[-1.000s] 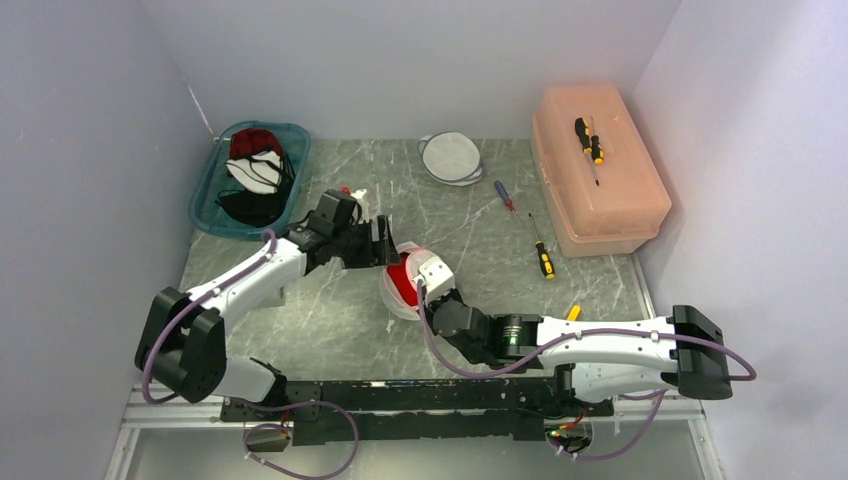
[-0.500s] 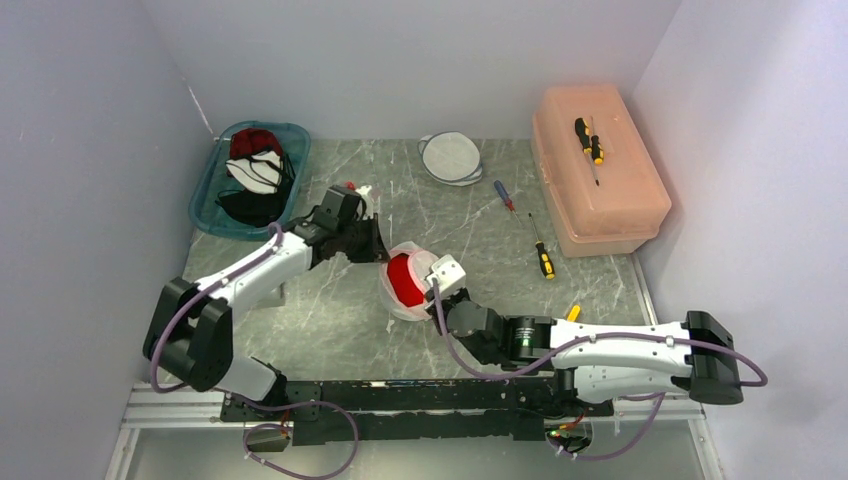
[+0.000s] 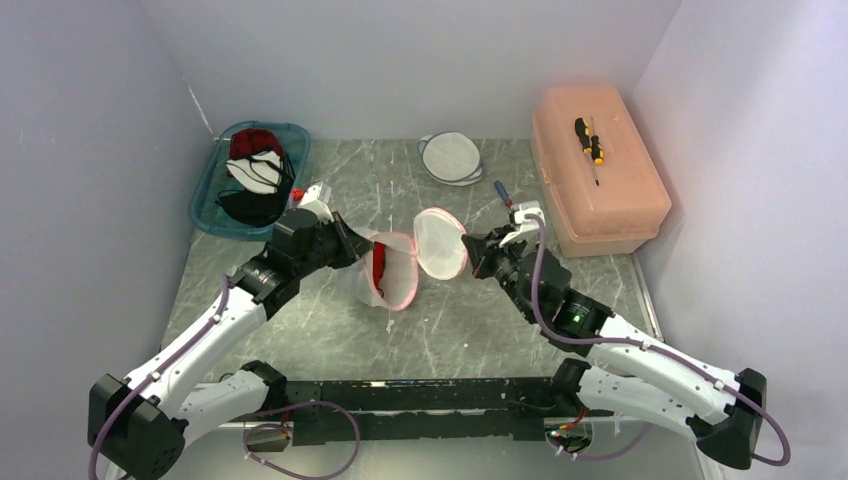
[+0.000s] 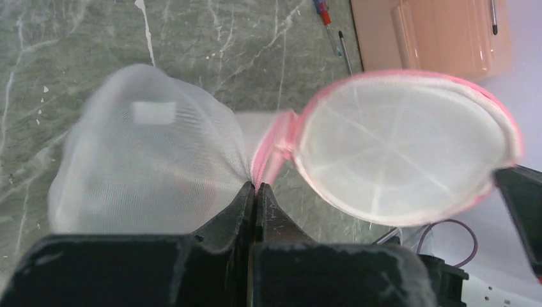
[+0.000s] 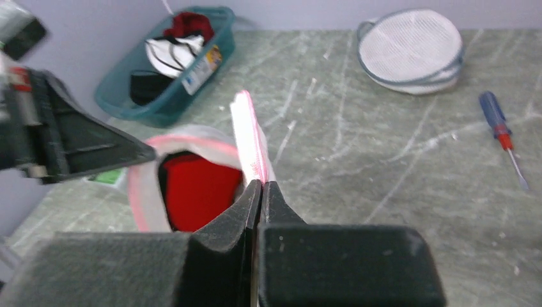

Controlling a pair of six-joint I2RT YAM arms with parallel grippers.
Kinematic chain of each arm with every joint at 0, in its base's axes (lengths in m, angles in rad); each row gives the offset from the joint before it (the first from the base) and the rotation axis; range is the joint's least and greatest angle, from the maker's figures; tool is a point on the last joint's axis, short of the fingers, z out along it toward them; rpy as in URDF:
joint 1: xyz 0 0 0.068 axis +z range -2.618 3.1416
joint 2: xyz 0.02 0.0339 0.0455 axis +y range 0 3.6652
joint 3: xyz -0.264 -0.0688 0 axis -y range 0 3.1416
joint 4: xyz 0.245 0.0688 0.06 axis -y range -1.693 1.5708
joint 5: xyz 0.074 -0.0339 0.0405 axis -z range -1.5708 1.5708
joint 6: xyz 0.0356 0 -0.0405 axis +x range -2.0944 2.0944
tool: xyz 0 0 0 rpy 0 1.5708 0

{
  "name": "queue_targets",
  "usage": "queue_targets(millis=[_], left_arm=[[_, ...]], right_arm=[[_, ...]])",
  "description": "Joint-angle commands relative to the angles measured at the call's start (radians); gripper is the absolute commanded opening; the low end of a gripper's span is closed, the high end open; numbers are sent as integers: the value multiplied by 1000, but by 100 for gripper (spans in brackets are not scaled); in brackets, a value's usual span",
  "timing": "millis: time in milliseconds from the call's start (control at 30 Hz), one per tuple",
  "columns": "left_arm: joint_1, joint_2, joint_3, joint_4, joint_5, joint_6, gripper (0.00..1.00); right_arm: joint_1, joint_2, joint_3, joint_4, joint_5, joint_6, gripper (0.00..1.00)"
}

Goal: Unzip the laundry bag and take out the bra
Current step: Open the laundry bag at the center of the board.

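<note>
Zip undone, and the laundry bag (image 3: 388, 282) gaped wide in the middle of the counter (image 3: 480, 325), round lid (image 3: 440, 243) flung open! The left hand (image 4: 255, 189) pinched the mesh body shut between its fingers, and the right hand (image 5: 259, 185) clamped the lid's pink rim. The red bra (image 5: 198, 190) sat inside, so 1 step was left: pulling it out.

We can read no text anywhere. We see a sticker (image 5: 203, 68) on the teal bin (image 5: 151, 106) and a white tag (image 4: 153, 113) on the mesh laundry bag (image 4: 121, 185), both too blurred to read.
</note>
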Motion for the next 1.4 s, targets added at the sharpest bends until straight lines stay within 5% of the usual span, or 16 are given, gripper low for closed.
queue_targets(millis=[0, 333, 833, 1100, 1367], left_arm=[[-3, 20, 54, 21, -40, -43, 3], [-3, 70, 0, 86, -21, -146, 3], [-3, 308, -4, 122, 56, -40, 3], [6, 322, 83, 32, -22, 17, 3], [16, 283, 80, -13, -113, 35, 3]], right_arm=[[-7, -38, 139, 20, -80, -50, 0], [-6, -73, 278, -106, -103, -98, 0], [-47, -192, -73, -101, -29, 71, 0], [-237, -156, -159, 7, -184, 159, 0], [-472, 49, -140, 91, -364, 272, 0]])
